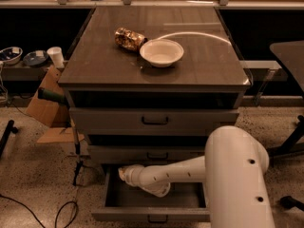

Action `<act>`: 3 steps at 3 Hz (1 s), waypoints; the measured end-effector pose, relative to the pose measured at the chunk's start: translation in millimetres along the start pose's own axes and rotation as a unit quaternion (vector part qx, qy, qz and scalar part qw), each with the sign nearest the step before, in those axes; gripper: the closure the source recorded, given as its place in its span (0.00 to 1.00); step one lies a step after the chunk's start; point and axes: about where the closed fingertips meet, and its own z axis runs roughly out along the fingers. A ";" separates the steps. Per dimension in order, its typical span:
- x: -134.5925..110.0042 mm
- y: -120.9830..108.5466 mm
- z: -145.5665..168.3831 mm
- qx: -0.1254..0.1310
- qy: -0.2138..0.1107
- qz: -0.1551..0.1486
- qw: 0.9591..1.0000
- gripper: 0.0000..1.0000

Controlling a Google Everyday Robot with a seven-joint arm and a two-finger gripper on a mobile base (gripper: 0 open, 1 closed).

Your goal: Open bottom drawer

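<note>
Speckled floor (38,184) ran under a grey cabinet (104,70) at frame centre. White bowl (161,52) and crumpled foil bag (129,38) sat on its top, just beside each other. Cardboard box (45,106) and a paper cup (56,57) stood at left. Bottom drawer (123,215) was pulled out at lower centre, dark inside. White arm (237,175) came in from lower right, cut off by the frame edge. Gripper (125,173) sat over the drawer's back left; apart or together, could not tell.

We seem to be in a lab or workshop: speckled hard floor (38,175), loose cables (66,213), and a cardboard box (45,103) beside a grey drawer cabinet (95,65). The robot's hand (124,174) hangs over the left of the open bottom drawer (152,215).
</note>
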 end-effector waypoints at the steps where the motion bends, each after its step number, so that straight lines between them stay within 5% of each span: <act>1: -1.2 -3.9 -20.8 -0.007 0.002 -0.012 1.000 1.00; 3: 26.4 -5.7 -40.8 -0.043 0.023 -0.024 0.999 1.00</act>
